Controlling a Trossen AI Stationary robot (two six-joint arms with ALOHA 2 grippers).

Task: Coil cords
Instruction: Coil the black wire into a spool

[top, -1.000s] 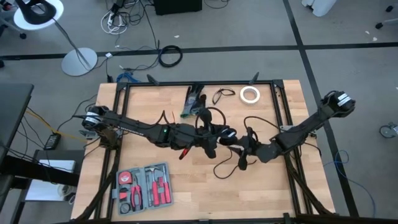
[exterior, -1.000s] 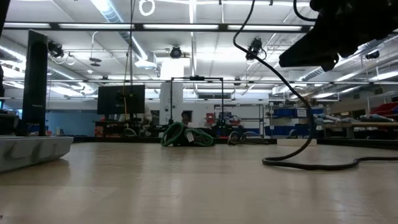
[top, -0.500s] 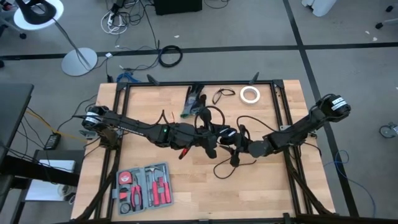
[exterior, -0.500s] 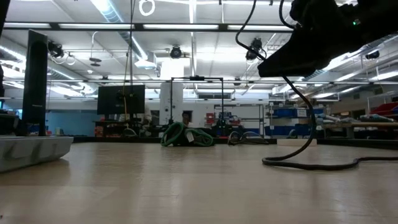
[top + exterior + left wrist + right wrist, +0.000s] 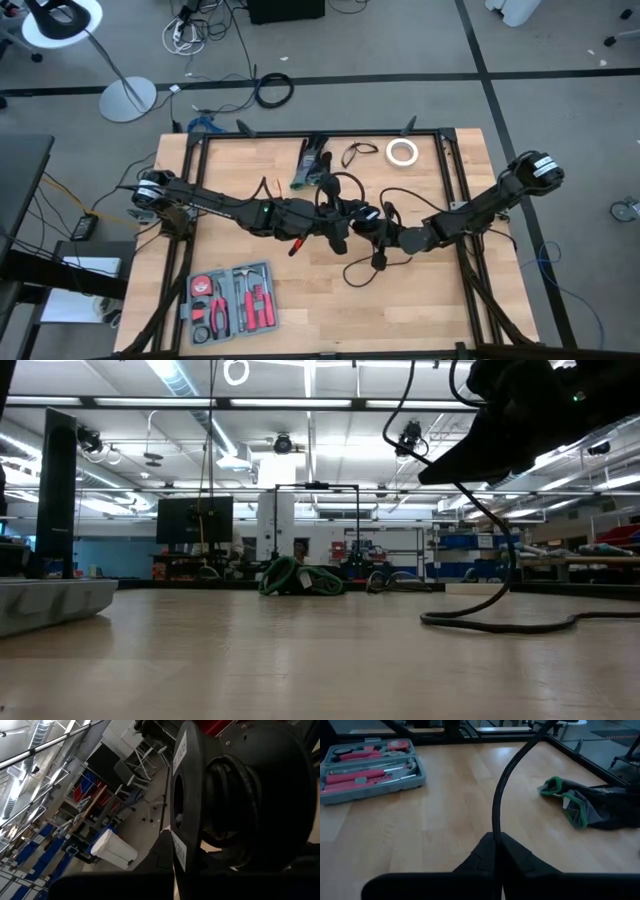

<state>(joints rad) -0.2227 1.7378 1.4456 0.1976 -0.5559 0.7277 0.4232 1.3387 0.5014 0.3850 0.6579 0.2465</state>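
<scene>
Cords are what you have in both arms at mid-table: a black cord [image 5: 385, 262] trails in a loose curve on the wood just on the toolkit [image 5: 229, 302] side of the two end effectors, and one strand rises from the table up to the right end effector [image 5: 378, 228]. From the right wrist you see that strand [image 5: 506, 780] run straight down into the fingertips [image 5: 485, 852], which are pressed together on it, so your right end effector is clamped on the cord. Your left end effector [image 5: 338, 222] sits just beside it, away from the toolkit side of the table [image 5: 430, 310], its fingers drawn together. The left wrist view is filled by a dark round spool-like bundle [image 5: 240, 800] with black cord wound in it, very close to the lens; you cannot tell from that view exactly how the fingers bear on it. From table height the cord [image 5: 500, 622] lies in a low arc on the wood and climbs to the dark arm overhead. Farther from the toolkit, at the table's far edge, lie a pair of safety glasses [image 5: 358, 153], a white tape roll [image 5: 402, 152] beside it, and a dark green-edged pouch [image 5: 310, 163].
</scene>
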